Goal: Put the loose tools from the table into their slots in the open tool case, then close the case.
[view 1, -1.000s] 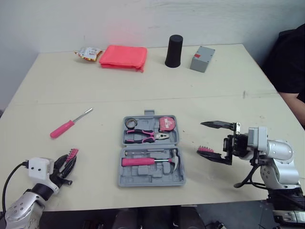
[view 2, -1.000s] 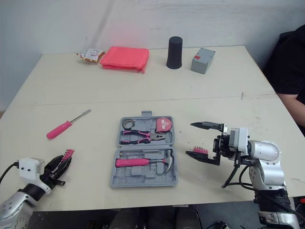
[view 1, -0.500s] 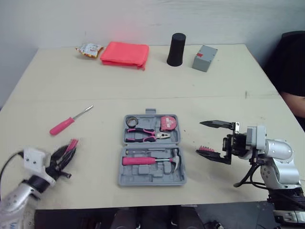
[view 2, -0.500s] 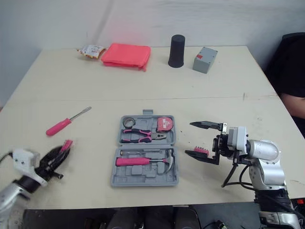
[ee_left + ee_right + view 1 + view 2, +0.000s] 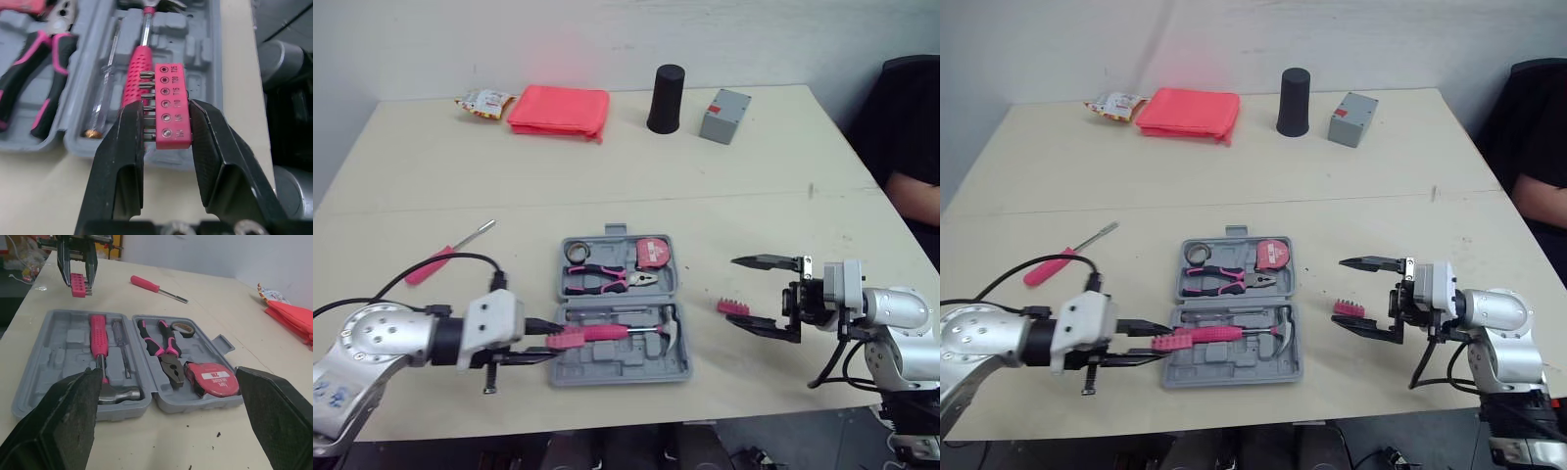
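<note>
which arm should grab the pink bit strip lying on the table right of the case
Right. The right gripper is open, and the bit strip lies just by its fingertips. The left gripper is shut on another bit holder over the tool case.

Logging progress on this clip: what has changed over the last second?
The left gripper, shut on a pink bit holder, swung from the table's near left edge across to the case and now holds the holder over the near half, by the hammer handle. The right gripper stayed open beside the second bit strip. The screwdriver stayed put, and the case is still open.
</note>
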